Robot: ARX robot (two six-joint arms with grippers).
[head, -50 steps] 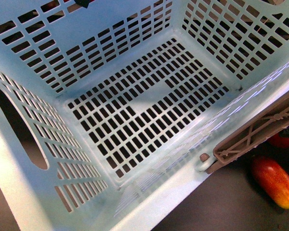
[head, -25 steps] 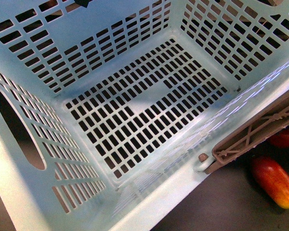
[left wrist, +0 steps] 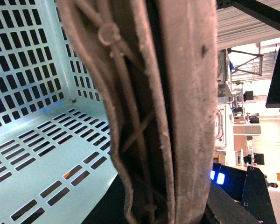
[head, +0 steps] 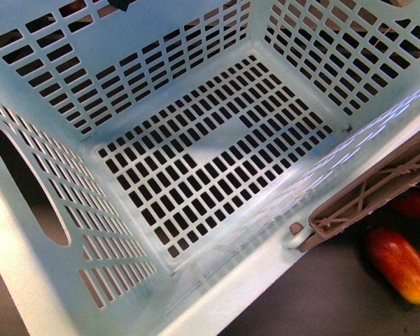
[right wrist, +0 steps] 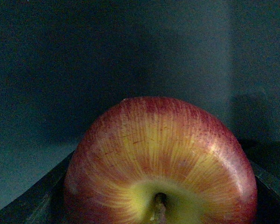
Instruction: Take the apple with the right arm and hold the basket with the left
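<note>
The light teal basket fills the front view, its slotted floor bare, and neither arm shows there. Its brown-grey latticed handle lies along the right rim. In the left wrist view that handle runs through the middle of the frame. My left gripper is shut on it, with the basket wall beside it. In the right wrist view the red and yellow apple sits stem dimple toward the camera. My right gripper is shut on it, dark fingers showing at both sides.
An elongated red-and-yellow fruit lies on the dark table just outside the basket's right rim. A small red fruit shows partly behind the handle. An oval hand hole opens in the basket's left wall.
The basket rocked slightly half a second ago and is back about where it was a second ago. Nothing else has visibly moved.
</note>
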